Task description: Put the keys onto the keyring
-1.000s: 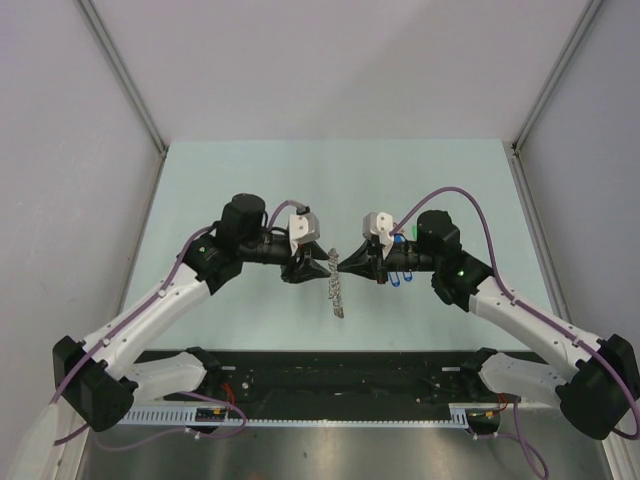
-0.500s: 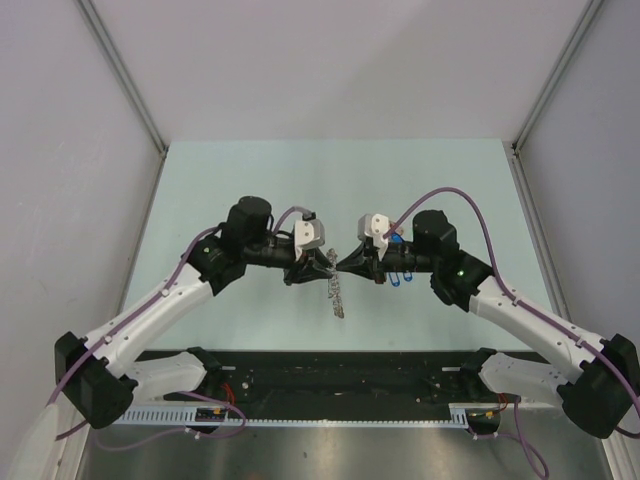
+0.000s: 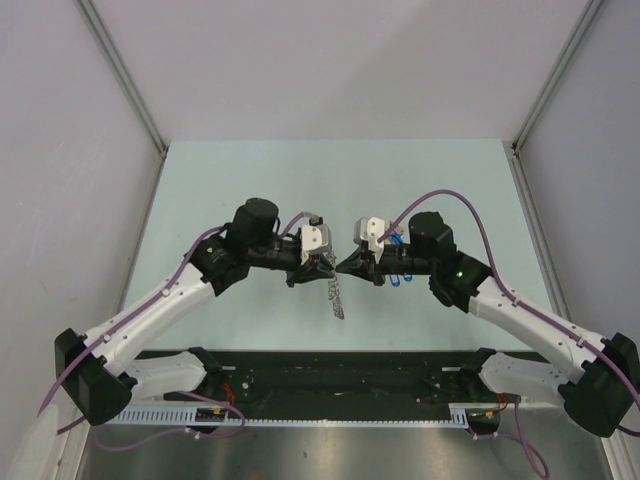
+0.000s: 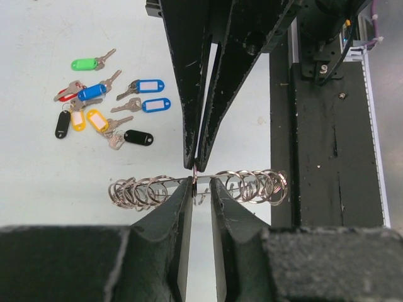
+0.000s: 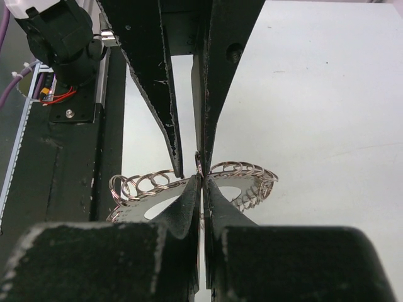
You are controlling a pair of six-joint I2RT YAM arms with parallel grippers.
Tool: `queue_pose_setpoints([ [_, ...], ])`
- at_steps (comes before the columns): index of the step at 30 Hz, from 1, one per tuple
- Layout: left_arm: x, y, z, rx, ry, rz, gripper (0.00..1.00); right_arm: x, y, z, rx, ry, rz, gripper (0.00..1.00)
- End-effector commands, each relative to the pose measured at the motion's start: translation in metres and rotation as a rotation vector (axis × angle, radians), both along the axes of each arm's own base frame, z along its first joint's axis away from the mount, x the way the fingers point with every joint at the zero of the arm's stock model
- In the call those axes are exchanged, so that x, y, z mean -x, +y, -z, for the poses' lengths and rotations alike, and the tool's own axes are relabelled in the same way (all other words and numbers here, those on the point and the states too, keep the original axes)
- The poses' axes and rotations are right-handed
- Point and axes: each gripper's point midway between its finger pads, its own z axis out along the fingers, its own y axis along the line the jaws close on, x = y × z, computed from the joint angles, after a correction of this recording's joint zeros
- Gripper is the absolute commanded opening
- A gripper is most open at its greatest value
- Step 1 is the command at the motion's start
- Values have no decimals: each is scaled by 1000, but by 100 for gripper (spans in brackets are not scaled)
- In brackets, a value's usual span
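Note:
The keyring (image 3: 336, 298) is a flat grey plate edged with several small wire rings. It hangs in the air between the two grippers, above the table. My right gripper (image 5: 203, 179) is shut on one small ring at the plate's edge. My left gripper (image 4: 201, 182) faces it tip to tip, with its jaws a narrow gap apart around that same ring (image 4: 195, 171). The ring lies against the left finger (image 4: 182, 195). The keys (image 4: 104, 116), with blue, green, yellow, black and red tags, lie in a loose cluster on the table. In the top view they are partly hidden under the right gripper (image 3: 342, 265).
A black rail (image 3: 340, 375) with cabling runs along the near table edge, close behind both arms. Grey walls close in the pale table (image 3: 250, 180) at the left, right and back.
My left gripper has barely moved, but its jaws have closed to a narrow gap. The right gripper has shifted slightly left. The keyring still hangs between them.

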Motion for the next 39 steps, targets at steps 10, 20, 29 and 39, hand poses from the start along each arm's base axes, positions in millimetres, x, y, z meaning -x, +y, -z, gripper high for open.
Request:
queue_pose_setpoints([
  [10,-2,-3,-12,-9,-76,8,11,-3,5,-36,-60,-97,6,0],
  [20,-6,-3,-13,100,-91,-81,0,3,2,-45,-87,-53,26,41],
  [29,-2,3,-21,249,-124,-148,0,-18,-25,-52,-140,104,233,89],
  [39,-7,14,-22,240,-162,-144,0,-58,-88,-59,-397,198,631,100],
])
